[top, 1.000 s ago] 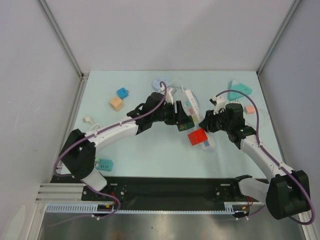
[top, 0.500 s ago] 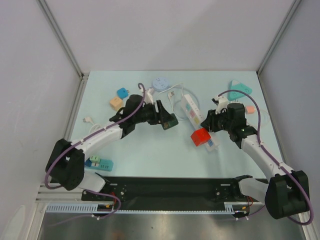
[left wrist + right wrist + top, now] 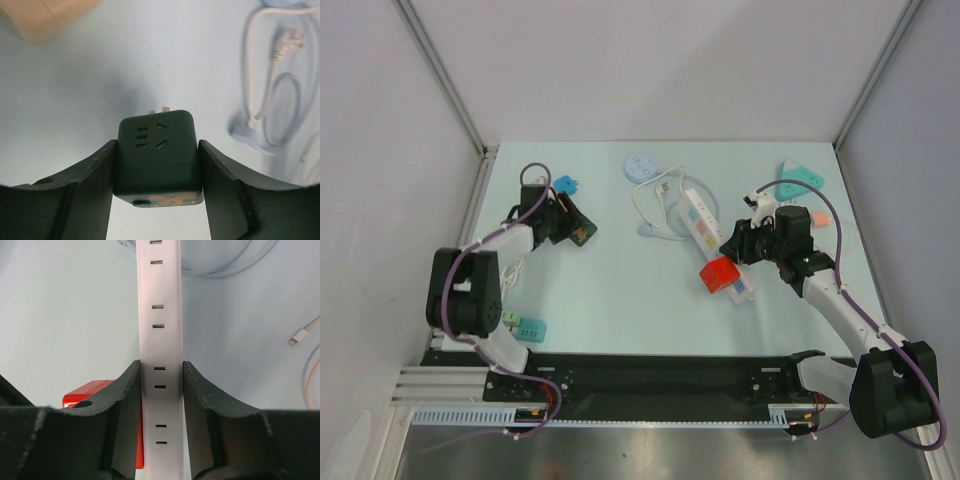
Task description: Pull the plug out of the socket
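So, left gripper (image 3: 573, 227) is clamped on the dark green cube plug (image 3: 156, 145), one finger on each side face. Wrist view shows the cube clear of the table (image 3: 620, 300), socket face toward the camera and two bare metal prongs poking out of its far edge. Top view puts it at the far-left of the table, just beside the blue cube (image 3: 564, 184) and well apart from the white power strip (image 3: 699, 217). Plug is out of the socket.

Right gripper (image 3: 161, 371) is closed across the strip's width, fingers pressed to both long edges near its close end. Strip is held tilted off the table, running diagonally right of centre. Red cube (image 3: 719, 273) is seated on the strip just beside the right fingers, on their left in the wrist view.

Also visible: peach cube (image 3: 40, 20) blurred by the left wrist, white cable (image 3: 272, 100) looped near the strip's far end, round hub (image 3: 640, 166) beyond it.
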You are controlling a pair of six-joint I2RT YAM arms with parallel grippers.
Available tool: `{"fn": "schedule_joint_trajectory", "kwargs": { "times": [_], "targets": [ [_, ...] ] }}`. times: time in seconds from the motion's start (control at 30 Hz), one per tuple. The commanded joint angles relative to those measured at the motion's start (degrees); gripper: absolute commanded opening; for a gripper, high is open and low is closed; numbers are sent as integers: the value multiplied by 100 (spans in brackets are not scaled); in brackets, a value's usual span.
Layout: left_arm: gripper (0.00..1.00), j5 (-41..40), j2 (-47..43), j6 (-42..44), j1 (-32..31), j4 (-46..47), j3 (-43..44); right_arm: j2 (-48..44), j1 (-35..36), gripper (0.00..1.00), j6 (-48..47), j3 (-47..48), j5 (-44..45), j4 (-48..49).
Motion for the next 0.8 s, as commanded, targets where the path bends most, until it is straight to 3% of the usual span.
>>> {"fn": "schedule_joint_trajectory", "kwargs": {
  "times": [0.0, 0.2, 0.37, 0.47, 0.77],
  "targets": [
    [0, -385, 654, 675, 143, -582, 1206, -103, -25, 0, 104, 121, -205, 596],
    [12, -623, 1594, 1046, 345, -1470, 2446, -95, -43, 0, 112, 139, -258, 596],
    [25, -737, 2009, 1099, 547, -1849, 2958, -121, -87, 0, 139, 139, -258, 579],
    [45, -825, 2106, 1117, 626, -1954, 3081, -139, -113, 0, 139, 139, -275, 588],
    [77, -948, 1650, 1336, 811, -1912, 3117, -147, -131, 0, 139, 148, -284, 579]
  ]
}}
